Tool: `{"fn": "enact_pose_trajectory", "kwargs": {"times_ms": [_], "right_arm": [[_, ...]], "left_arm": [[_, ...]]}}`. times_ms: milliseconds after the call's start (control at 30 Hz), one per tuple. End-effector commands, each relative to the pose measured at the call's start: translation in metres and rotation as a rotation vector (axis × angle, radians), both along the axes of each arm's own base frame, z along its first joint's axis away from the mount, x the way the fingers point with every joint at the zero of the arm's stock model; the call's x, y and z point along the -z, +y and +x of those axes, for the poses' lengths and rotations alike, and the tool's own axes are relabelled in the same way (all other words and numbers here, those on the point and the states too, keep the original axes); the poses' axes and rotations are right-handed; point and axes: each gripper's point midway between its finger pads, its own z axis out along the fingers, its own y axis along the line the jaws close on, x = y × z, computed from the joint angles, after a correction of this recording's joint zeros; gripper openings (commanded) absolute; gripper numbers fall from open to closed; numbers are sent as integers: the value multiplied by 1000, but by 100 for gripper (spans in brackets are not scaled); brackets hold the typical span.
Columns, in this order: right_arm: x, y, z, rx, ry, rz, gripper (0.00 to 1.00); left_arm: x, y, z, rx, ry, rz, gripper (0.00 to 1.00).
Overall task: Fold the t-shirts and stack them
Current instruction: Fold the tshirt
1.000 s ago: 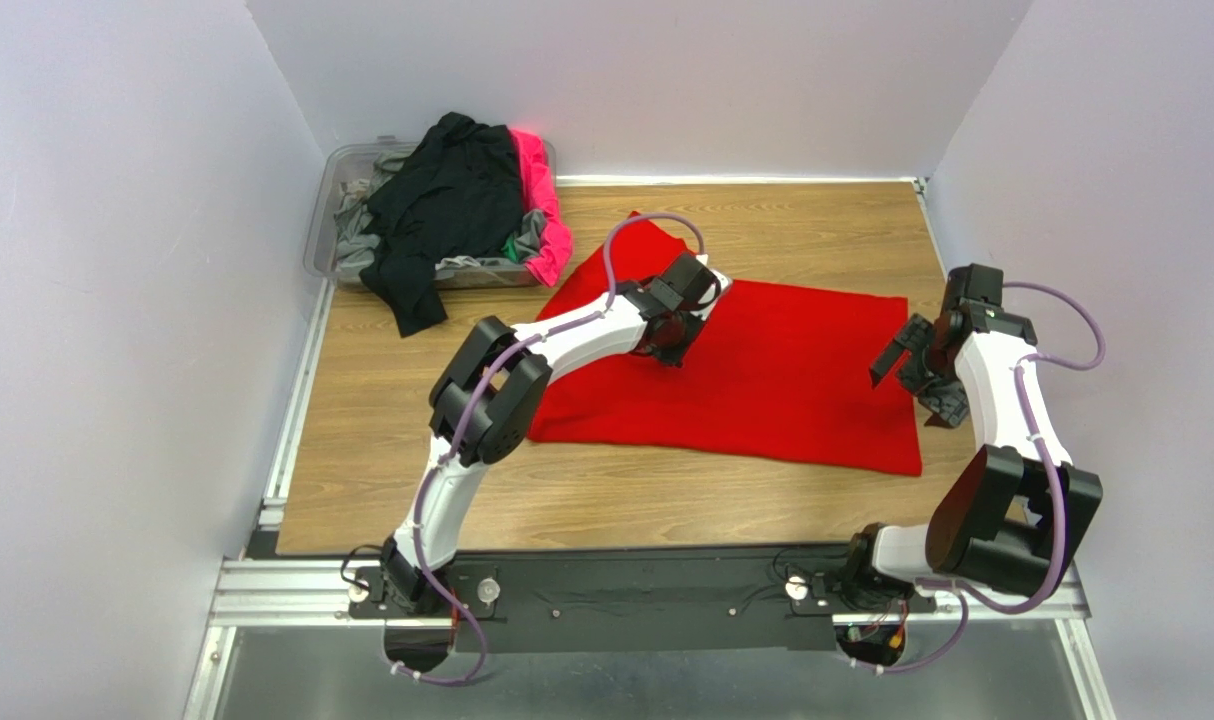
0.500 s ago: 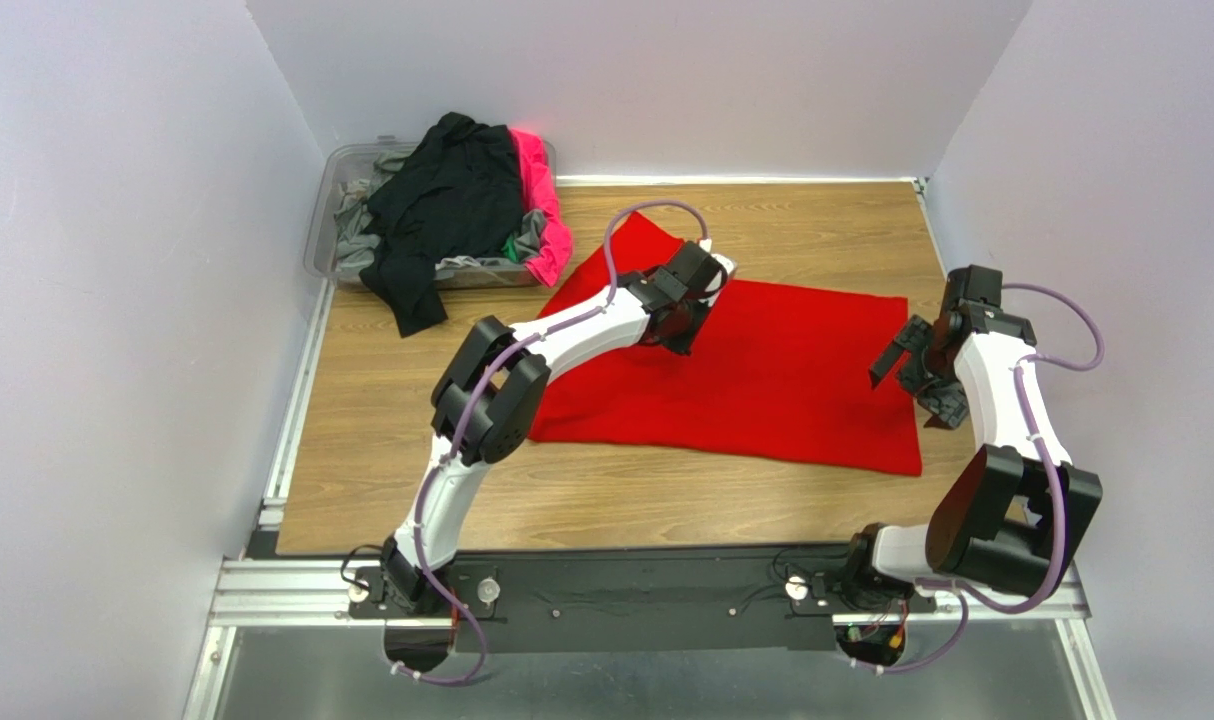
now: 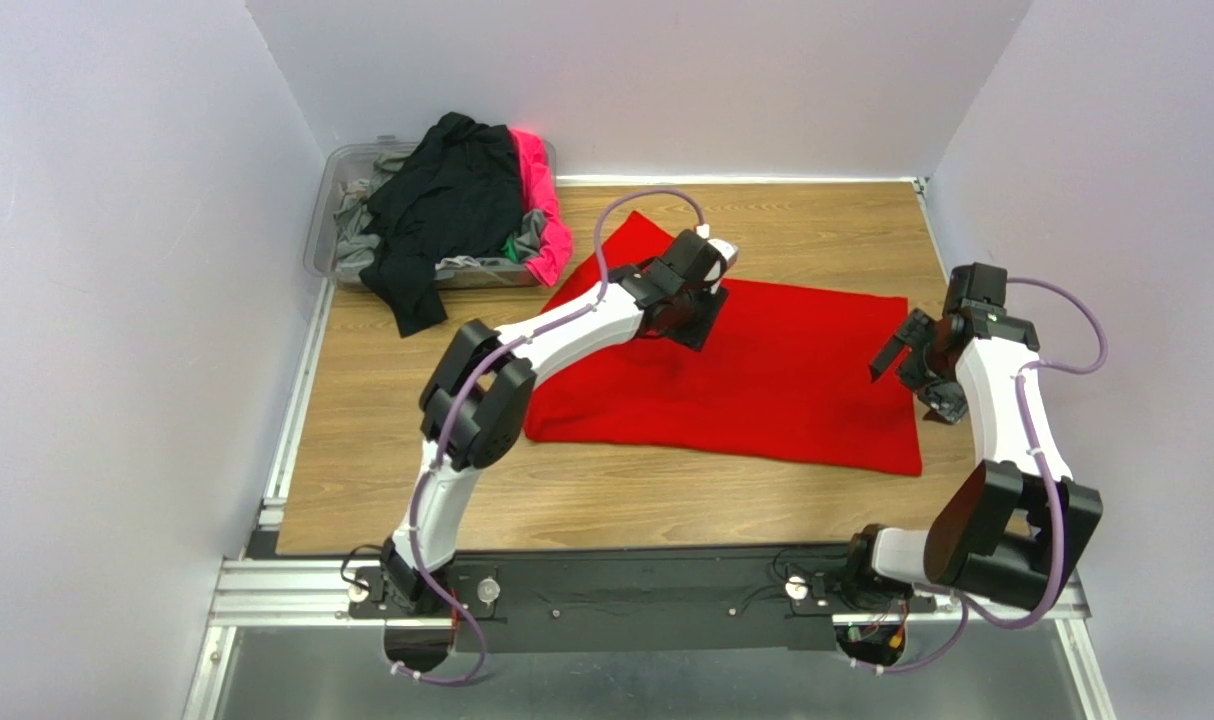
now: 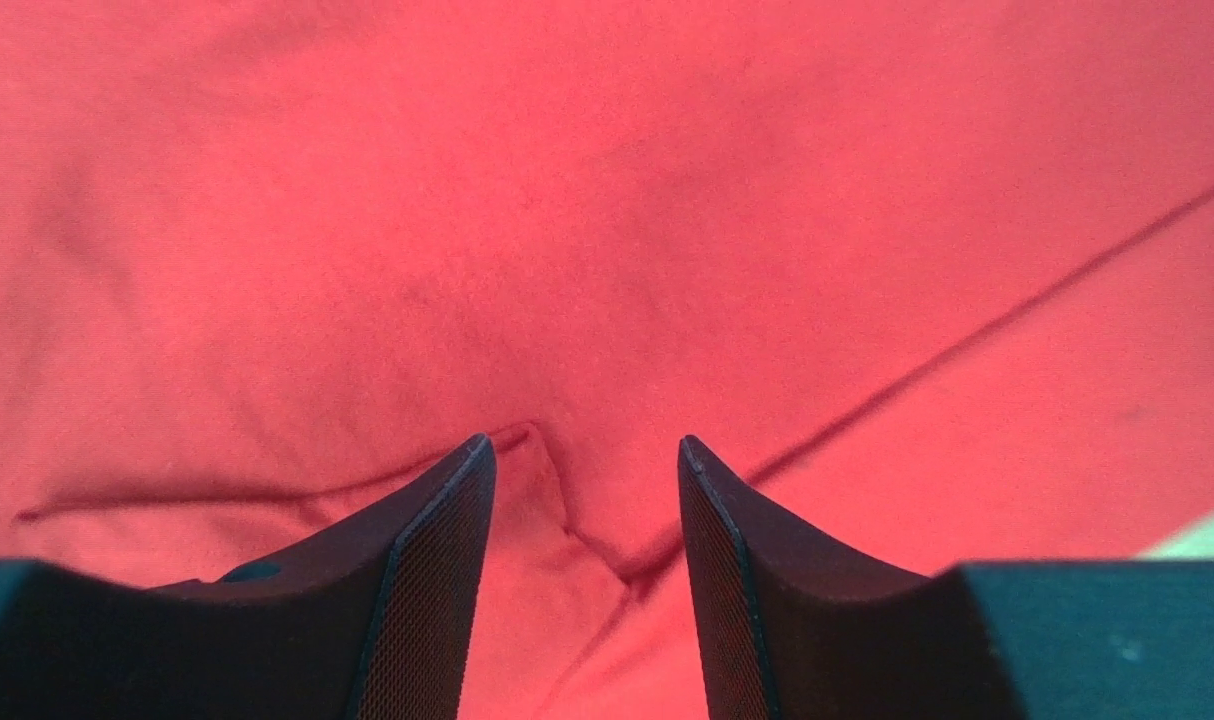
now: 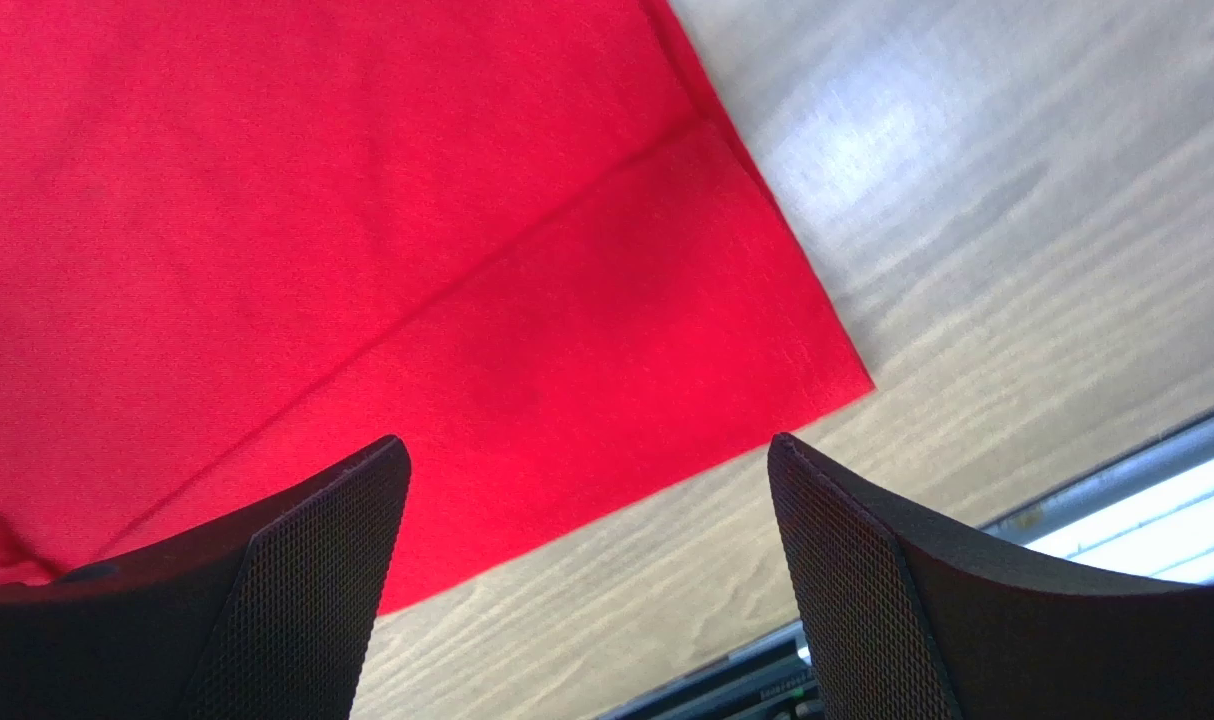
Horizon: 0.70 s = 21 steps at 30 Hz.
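A bright red t-shirt point(image 3: 779, 368) lies spread and partly folded on the wooden table point(image 3: 418, 465). My left gripper point(image 3: 699, 311) hovers over its far left part, beside a sleeve corner that points to the back. In the left wrist view the left gripper point(image 4: 583, 443) is open, with a small pucker of the red t-shirt point(image 4: 598, 225) lying loose between the fingers. My right gripper point(image 3: 911, 360) is open at the shirt's right edge. In the right wrist view the right gripper point(image 5: 586, 440) spans the red t-shirt's point(image 5: 343, 225) corner and bare wood.
A clear bin point(image 3: 332, 203) at the back left holds more t-shirts: a black one point(image 3: 440, 203) hanging over the front rim, a hot pink one point(image 3: 538, 203) and a grey one point(image 3: 361, 228). White walls enclose the table. A metal rail point(image 3: 643, 593) runs along the near edge.
The left gripper has opened and let go of the red cloth, shifting slightly toward the back. The right arm has barely moved.
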Motion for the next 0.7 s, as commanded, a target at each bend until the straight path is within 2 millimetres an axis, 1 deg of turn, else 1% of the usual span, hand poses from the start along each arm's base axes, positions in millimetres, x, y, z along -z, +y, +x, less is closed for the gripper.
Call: {"fn": "enact_pose_trajectory", "kwargs": {"times_ms": [0, 33, 67, 100, 133, 167, 200, 233, 267, 300, 333, 400, 433, 467, 500, 567, 600, 667], "right_arm": [[-27, 13, 29, -76, -144, 2, 95], [-28, 16, 32, -90, -152, 1, 95], [-27, 20, 36, -98, -151, 3, 95], [-28, 26, 42, -122, -157, 0, 95], [-26, 30, 47, -133, -153, 2, 95], [-24, 34, 51, -141, -149, 2, 95], [-23, 43, 57, -175, -154, 0, 95], [-19, 47, 62, -186, -142, 2, 95], [-16, 53, 66, -202, -138, 6, 95], [-15, 61, 71, -225, -143, 9, 95], [-12, 65, 74, -237, -136, 13, 95], [-3, 75, 81, -259, -129, 34, 95], [-1, 78, 83, -267, -126, 38, 95], [2, 82, 86, -277, -123, 41, 95], [5, 88, 89, -297, -122, 45, 95], [19, 92, 91, -308, -87, 56, 95], [27, 100, 94, -330, -70, 62, 95], [36, 105, 95, -341, -53, 71, 95]], "left_arm": [[-77, 3, -2, -40, -74, -175, 56], [-80, 8, -2, -55, -74, -188, 57], [-72, 17, -3, -75, -63, -189, 57], [-72, 23, -4, -100, -52, -206, 59], [-68, 30, -10, -108, -47, -218, 59], [-65, 40, -7, -132, -41, -227, 59], [-61, 46, -8, -146, -30, -233, 59], [-51, 56, -9, -167, -4, -248, 59], [-46, 57, -15, -165, 12, -257, 59], [-41, 65, -13, -182, 25, -267, 59], [-32, 69, -17, -192, 50, -284, 60], [-25, 77, -17, -210, 63, -296, 60], [-23, 77, -16, -215, 61, -305, 60], [-15, 80, -19, -219, 70, -294, 60], [-12, 81, -20, -220, 75, -294, 60], [1, 83, -20, -230, 87, -281, 60], [7, 83, -19, -236, 92, -275, 60], [17, 86, -21, -248, 109, -264, 60]]}}
